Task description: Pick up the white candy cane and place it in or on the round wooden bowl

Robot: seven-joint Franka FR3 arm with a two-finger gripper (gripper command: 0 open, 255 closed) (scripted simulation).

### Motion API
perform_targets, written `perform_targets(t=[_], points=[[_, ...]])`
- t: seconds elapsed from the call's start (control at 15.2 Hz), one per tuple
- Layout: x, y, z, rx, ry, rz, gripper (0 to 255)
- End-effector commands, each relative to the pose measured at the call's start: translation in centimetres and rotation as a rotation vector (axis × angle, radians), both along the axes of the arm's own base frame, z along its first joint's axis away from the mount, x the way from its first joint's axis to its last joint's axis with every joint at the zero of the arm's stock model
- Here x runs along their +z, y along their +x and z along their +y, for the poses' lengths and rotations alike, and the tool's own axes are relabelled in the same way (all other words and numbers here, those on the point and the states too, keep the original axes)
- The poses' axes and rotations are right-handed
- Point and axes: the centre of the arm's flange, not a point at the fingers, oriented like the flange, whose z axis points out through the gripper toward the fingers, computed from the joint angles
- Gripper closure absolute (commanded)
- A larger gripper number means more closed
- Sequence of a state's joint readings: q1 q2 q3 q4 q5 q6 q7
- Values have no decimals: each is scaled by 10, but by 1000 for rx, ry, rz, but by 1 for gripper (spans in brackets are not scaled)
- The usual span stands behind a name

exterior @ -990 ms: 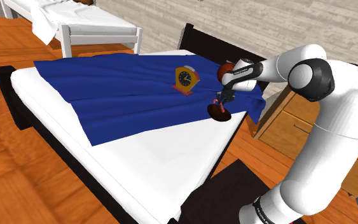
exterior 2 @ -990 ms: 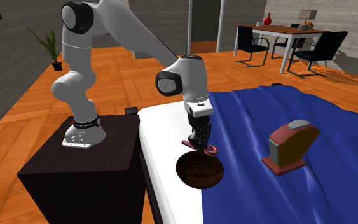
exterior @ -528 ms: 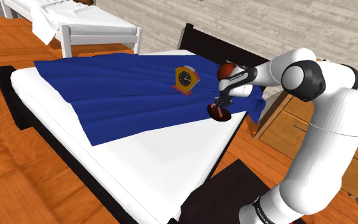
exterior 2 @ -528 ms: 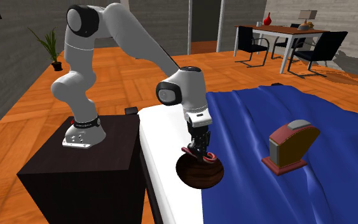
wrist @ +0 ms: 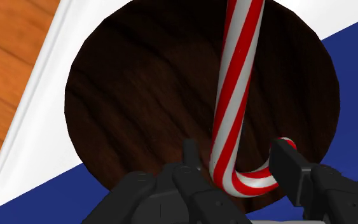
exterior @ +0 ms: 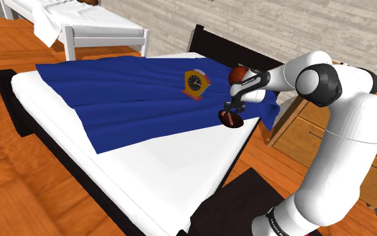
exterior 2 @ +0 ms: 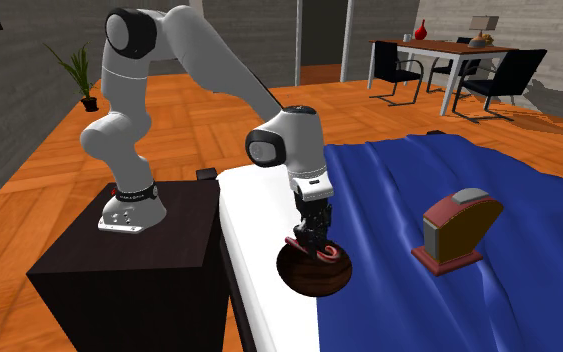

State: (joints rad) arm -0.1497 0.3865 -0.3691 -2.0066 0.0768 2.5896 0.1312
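Observation:
A red-and-white striped candy cane [wrist: 234, 83] lies inside the round dark wooden bowl [wrist: 139, 95], its straight end reaching past the rim and its hook between my fingers. My gripper [wrist: 238, 159] hangs just over the bowl with its fingers apart on either side of the hook, not clasping it. In the shoulder view the gripper [exterior: 232, 109] sits right above the bowl [exterior: 231, 121] near the bed's right-hand corner. The second exterior view has the gripper [exterior 2: 311, 238] low over the bowl [exterior 2: 314, 275], with the cane [exterior 2: 321, 251] resting across the rim.
The bowl rests on a blue blanket [exterior: 133, 94] spread over a white bed. An orange mantel clock [exterior: 194, 82] stands on the blanket a short way off. A wooden nightstand [exterior: 314, 127] is beside the bed, and my dark stand [exterior 2: 129, 260] is close by.
The gripper came down onto the bowl with the cane, then its fingers spread apart. The cane now rests in the bowl.

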Motion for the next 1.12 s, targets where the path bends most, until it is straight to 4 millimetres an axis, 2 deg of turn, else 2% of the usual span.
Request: perform_targets(t=[0.0,0.26,0.53,1.06], points=[[0,0,0,0,0,0,0],[0,0,0,0,0,0,0],[49,-7,9,0,0,0,0],[49,-7,9,0,0,0,0]])
